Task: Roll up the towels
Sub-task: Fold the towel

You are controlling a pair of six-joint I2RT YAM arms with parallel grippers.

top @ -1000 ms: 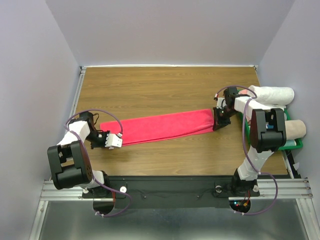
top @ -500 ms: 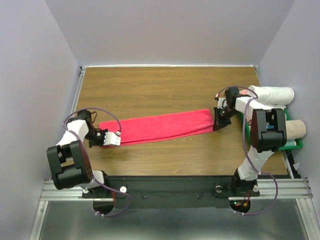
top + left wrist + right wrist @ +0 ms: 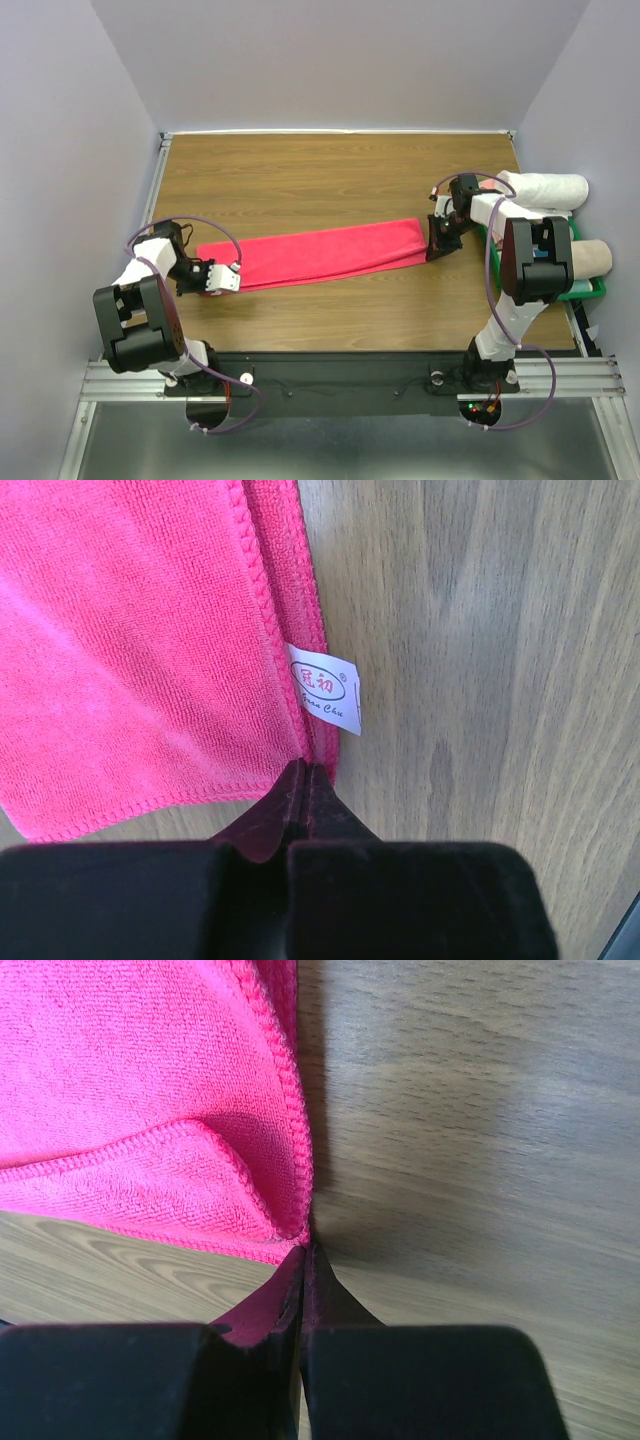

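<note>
The bright pinkish-red towel (image 3: 310, 255) lies folded into a long strip across the middle of the wooden table (image 3: 330, 175). My left gripper (image 3: 222, 279) is shut on its left end. In the left wrist view the closed tips (image 3: 305, 770) pinch the towel (image 3: 130, 650) at the corner just below the white tag (image 3: 325, 690). My right gripper (image 3: 433, 250) is shut on the towel's right end. In the right wrist view its tips (image 3: 303, 1248) meet at the corner of the towel (image 3: 130, 1080), where the layers fold over.
A green tray (image 3: 588, 290) at the table's right edge holds a rolled white towel (image 3: 545, 187) and a rolled beige towel (image 3: 590, 258). The right arm reaches past the tray's near side. Grey walls close in the back and sides.
My left gripper has moved a little left and back, pulling the towel's left end with it, so the strip lies straighter. The right gripper has stayed in place.
</note>
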